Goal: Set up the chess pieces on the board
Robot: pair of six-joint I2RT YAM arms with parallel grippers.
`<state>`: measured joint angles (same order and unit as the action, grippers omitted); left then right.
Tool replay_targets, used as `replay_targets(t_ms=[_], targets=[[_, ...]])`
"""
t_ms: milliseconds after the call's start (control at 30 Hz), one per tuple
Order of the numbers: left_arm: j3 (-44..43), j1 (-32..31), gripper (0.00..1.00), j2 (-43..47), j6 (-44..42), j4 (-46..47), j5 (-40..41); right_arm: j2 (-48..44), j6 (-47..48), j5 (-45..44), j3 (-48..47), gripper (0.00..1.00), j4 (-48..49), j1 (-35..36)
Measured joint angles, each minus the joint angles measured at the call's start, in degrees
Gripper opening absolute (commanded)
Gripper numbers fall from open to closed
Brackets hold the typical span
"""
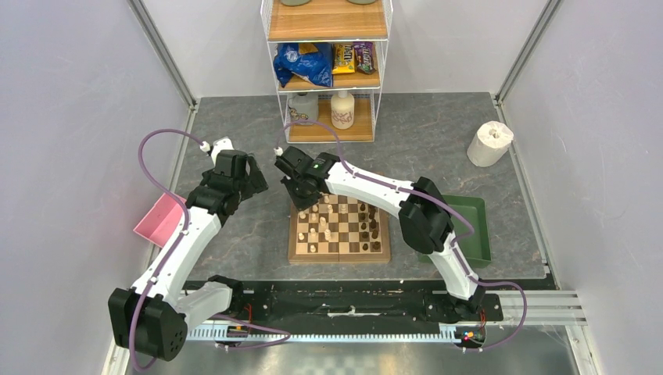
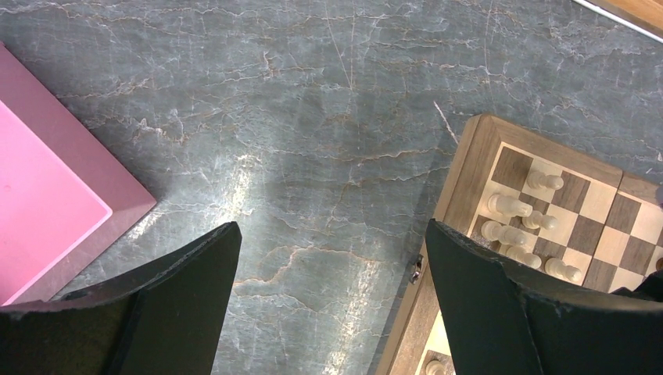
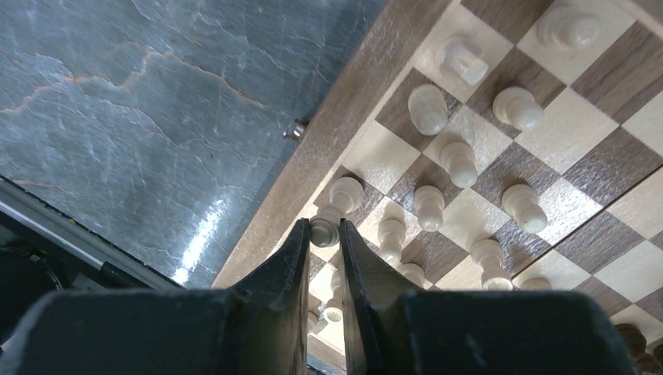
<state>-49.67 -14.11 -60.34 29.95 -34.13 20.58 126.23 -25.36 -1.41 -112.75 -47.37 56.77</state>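
Note:
The wooden chessboard (image 1: 339, 229) lies in the middle of the table, with cream pieces on its left half and dark pieces (image 1: 374, 226) on its right. My right gripper (image 3: 324, 228) hangs over the board's far left part (image 1: 301, 195) and is shut on a cream piece (image 3: 324, 232), above other cream pieces (image 3: 429, 205). My left gripper (image 2: 332, 250) is open and empty above bare table, left of the board (image 2: 469, 156). In the top view it sits at the board's far left (image 1: 246, 176).
A pink tray (image 1: 160, 220) lies at the table's left edge and a green tray (image 1: 473, 226) right of the board. A paper roll (image 1: 490, 144) stands at the back right. A wire shelf (image 1: 328, 62) with snacks and bottles stands behind the board.

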Motion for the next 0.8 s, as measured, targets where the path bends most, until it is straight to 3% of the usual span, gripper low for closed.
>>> replay_targets(t_ms=[267,800], targets=[[0.04,0.00,0.95,0.00,0.00,0.02,-0.02,-1.84,-1.03,0.68,4.22,0.18,1.73,-0.04],[0.15,0.00,0.95,0.00,0.02,0.00,-0.09,-2.80,-1.14,0.79,5.51,0.49,3.17,-0.28]])
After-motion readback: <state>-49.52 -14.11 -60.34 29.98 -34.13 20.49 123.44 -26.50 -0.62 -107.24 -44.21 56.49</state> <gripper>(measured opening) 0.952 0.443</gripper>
